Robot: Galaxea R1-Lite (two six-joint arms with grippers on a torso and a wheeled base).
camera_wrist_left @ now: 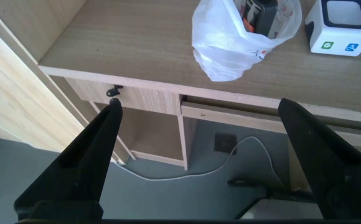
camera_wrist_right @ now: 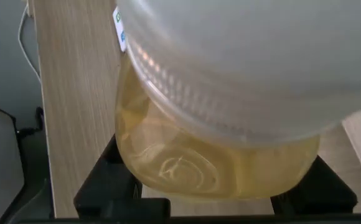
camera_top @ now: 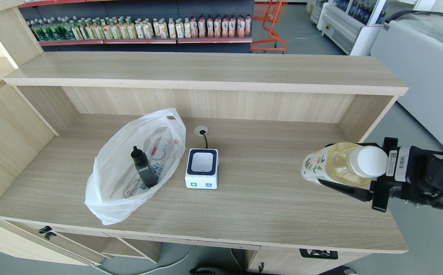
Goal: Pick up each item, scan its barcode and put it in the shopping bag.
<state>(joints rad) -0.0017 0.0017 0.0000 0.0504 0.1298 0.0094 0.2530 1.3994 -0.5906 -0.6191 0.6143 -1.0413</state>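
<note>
Pale wood made up the desk, with the white shopping bag standing open toward its front-left corner. The scanner sat just beside the bag, nearer the desk's middle, its window facing up. The left gripper hung off the desk, beyond its front edge, its fingers spread wide and holding nothing. The right gripper was clamped on a bottle of pale yellow drink with a flowered label and white cap, held roughly upright above the desk's right end, well apart from the scanner. A dark bottle already leaned inside the bag. By that, at least one item looked done, while the held bottle seemingly had yet to be scanned and bagged.
</note>
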